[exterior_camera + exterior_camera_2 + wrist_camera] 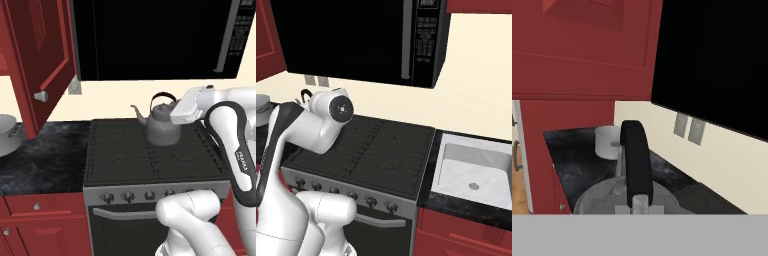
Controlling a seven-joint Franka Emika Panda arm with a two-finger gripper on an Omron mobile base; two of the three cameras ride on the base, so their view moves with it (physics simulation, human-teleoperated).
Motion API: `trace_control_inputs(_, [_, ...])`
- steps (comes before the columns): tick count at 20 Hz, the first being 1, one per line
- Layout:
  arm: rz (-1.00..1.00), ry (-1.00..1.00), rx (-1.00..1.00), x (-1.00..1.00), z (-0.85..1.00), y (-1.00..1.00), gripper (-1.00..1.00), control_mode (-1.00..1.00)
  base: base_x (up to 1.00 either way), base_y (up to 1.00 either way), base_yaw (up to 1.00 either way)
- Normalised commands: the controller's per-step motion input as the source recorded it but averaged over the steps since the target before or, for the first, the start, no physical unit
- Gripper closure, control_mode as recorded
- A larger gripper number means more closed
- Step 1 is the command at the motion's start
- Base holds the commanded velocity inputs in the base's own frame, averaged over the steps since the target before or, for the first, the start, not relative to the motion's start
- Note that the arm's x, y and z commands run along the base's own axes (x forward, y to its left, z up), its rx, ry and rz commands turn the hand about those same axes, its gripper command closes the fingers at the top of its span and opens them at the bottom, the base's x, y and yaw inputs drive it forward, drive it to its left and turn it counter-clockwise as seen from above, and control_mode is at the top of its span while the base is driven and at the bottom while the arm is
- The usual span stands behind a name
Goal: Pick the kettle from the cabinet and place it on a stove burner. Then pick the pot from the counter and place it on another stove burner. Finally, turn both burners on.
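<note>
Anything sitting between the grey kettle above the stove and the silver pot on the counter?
Nothing: in the left base view, bare grate and dark counter separate the grey metal kettle from the wide silver pot.

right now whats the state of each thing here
kettle: upright in the air above the stove, lid on, handle in the pincer
pincer: shut on the kettle handle
pot: on the counter, not yet moved
cabinet door: open
burners: no flame seen
</note>
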Motion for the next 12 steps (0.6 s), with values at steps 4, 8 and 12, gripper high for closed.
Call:
trace_control_inputs(4, [0.00,0.00,0.01,0.33,-0.17,0.12,1.00,-1.00,0.00,0.00,0.00])
trace_control_inputs(8, [0.00,0.00,0.01,0.34,-0.11,0.07,1.00,-1.00,0.00,0.00,0.00])
trace_control_inputs(12, [0.02,0.00,0.02,0.36,-0.07,0.01,1.00,-1.00,0.00,0.00,0.00])
